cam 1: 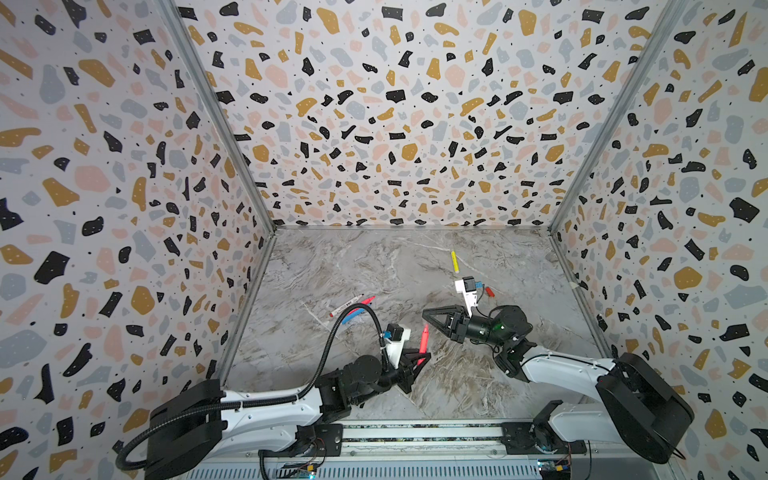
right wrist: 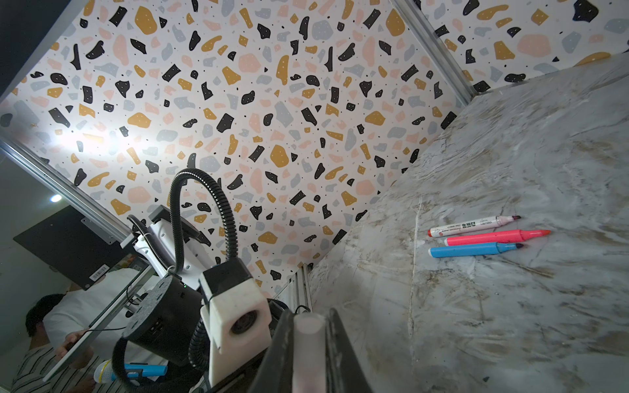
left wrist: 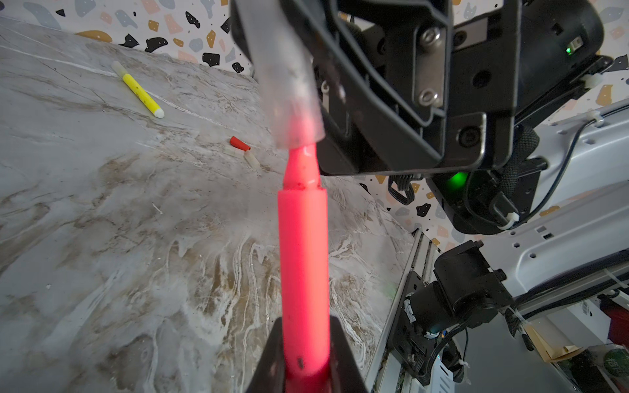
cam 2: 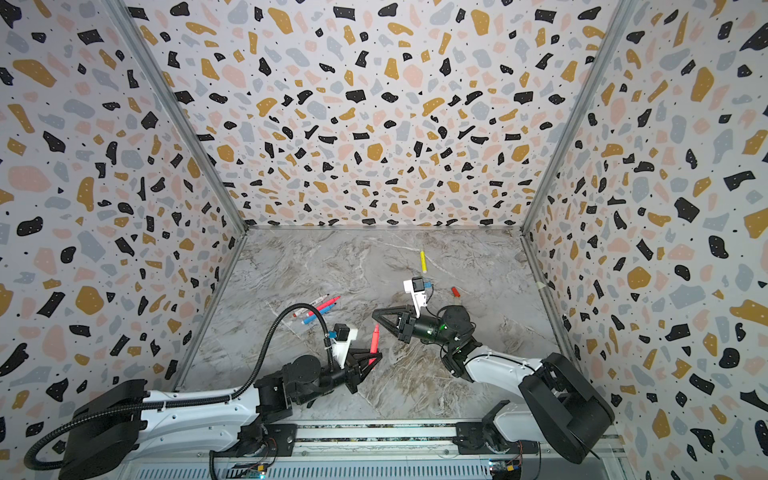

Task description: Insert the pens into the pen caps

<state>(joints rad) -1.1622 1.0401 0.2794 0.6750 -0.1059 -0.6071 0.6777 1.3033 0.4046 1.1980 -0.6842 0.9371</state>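
**Pen tip meets cap at mid-tabletop**

Over on the left of the marbled tabletop [cam 1: 374,266], three pens lie side by side, close together: the white-barrelled pen [cam 1: 347,306] farthest back, the second pink-red pen [cam 1: 365,302] in the middle, the blue pen [cam 1: 355,316] nearest. All three are uncapped, as the right wrist view shows.

Moving to the centre, the left gripper [cam 1: 420,358] is clamped on the lower end of a pink-red pen [cam 1: 424,337], which stands lifted off the surface with its tip pointing up and toward the far side. The left wrist view gives the close-up: the narrow nose of that pen sits just inside the mouth of a clear cap [left wrist: 289,88], while the wide barrel is outside it.

That clear cap is pinched in the right gripper [cam 1: 428,316], which reaches in from the right; the right wrist view shows the tube squeezed between its fingers [right wrist: 340,357].

Further right and far back, the yellow pen [cam 1: 455,261] lies alone. Nearer than it and a touch right, the red cap [cam 1: 490,291] rests on the tabletop, with pale caps [left wrist: 252,159] just beside it.
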